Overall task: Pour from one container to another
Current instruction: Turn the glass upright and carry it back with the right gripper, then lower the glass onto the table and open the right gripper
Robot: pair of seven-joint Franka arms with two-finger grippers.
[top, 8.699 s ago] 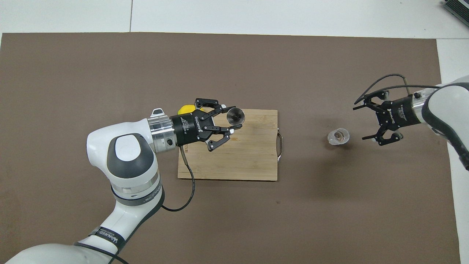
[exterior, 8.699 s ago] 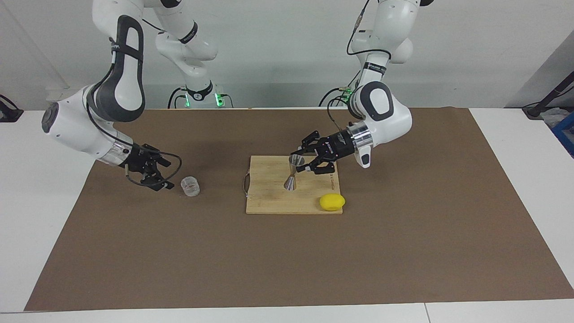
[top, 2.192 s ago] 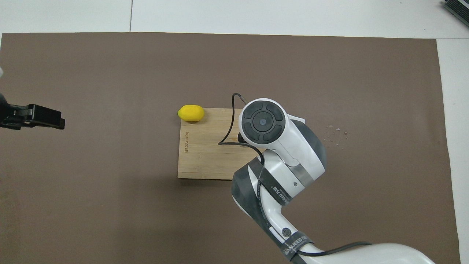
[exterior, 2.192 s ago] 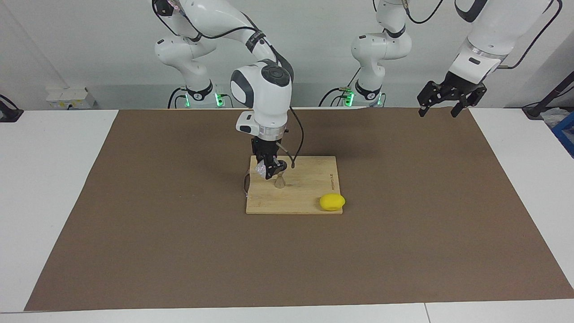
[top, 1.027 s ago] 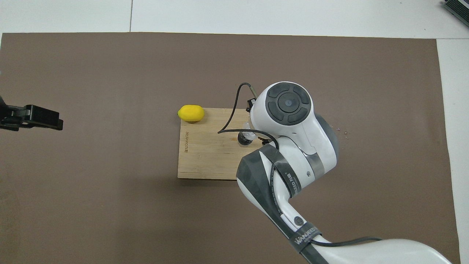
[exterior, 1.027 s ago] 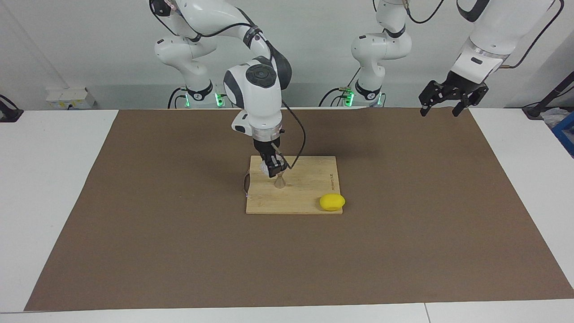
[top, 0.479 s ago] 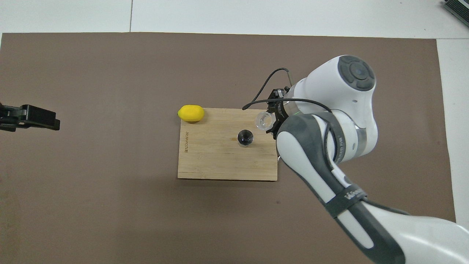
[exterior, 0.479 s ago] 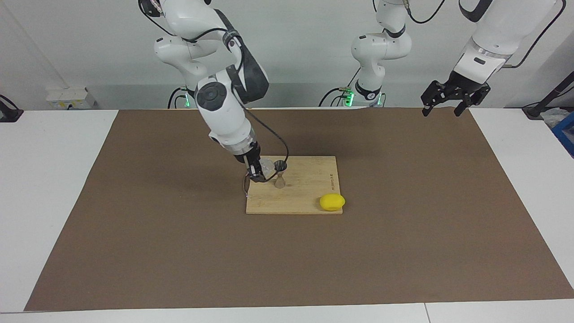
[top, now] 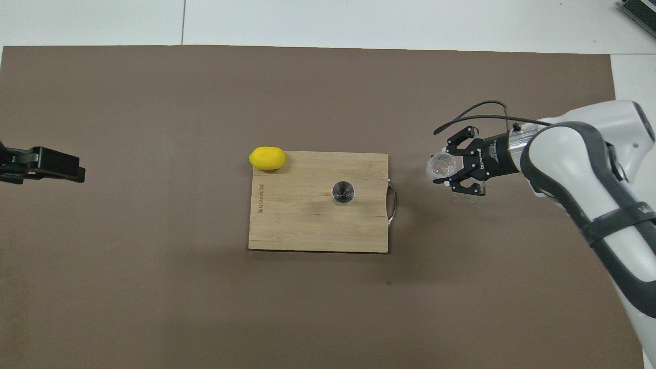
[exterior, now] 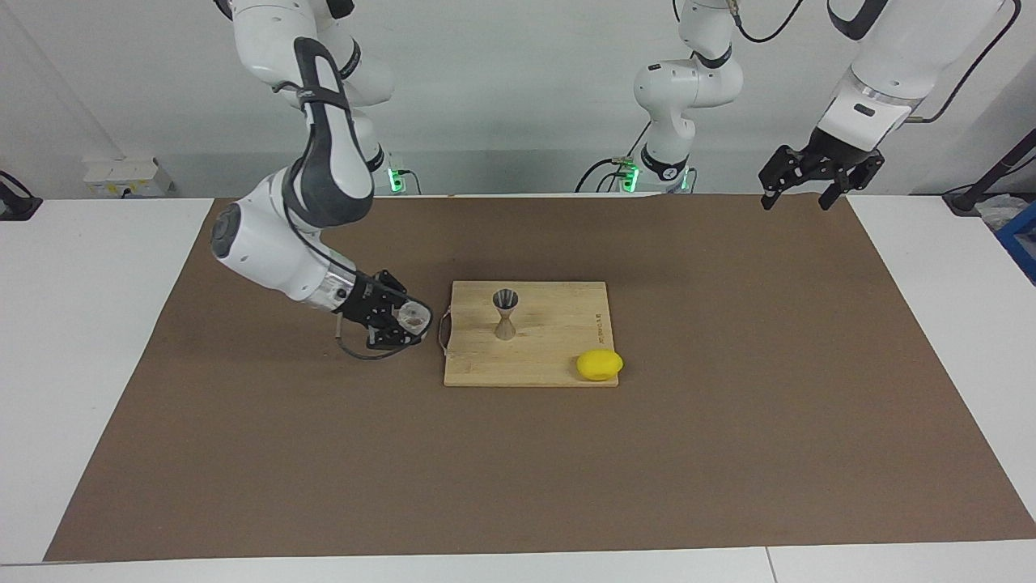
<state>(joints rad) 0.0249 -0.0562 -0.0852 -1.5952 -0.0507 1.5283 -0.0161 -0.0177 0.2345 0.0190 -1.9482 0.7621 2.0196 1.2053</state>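
Note:
The clear glass cup (exterior: 414, 314) is held in my right gripper (exterior: 407, 321), which is shut on it. The cup hangs low over the brown mat, beside the cutting board's handle, toward the right arm's end of the table. It also shows in the overhead view (top: 442, 165), in the right gripper (top: 450, 172). The steel jigger (exterior: 505, 314) stands upright on the wooden cutting board (exterior: 558, 340), mouth up (top: 343, 191), apart from the cup. My left gripper (exterior: 812, 180) waits open and empty, raised high over the mat's edge at the left arm's end (top: 43, 165).
A yellow lemon (exterior: 600, 365) lies at the board's corner farthest from the robots, toward the left arm's end (top: 267, 158). The board's metal handle (top: 392, 203) points toward the right arm's end. Small specks (top: 467, 198) lie on the mat under the right gripper.
My right gripper has carried the cup from beside the jigger off the board, toward the right arm's end, and lower over the mat. The left gripper has let go of the jigger and moved up and away.

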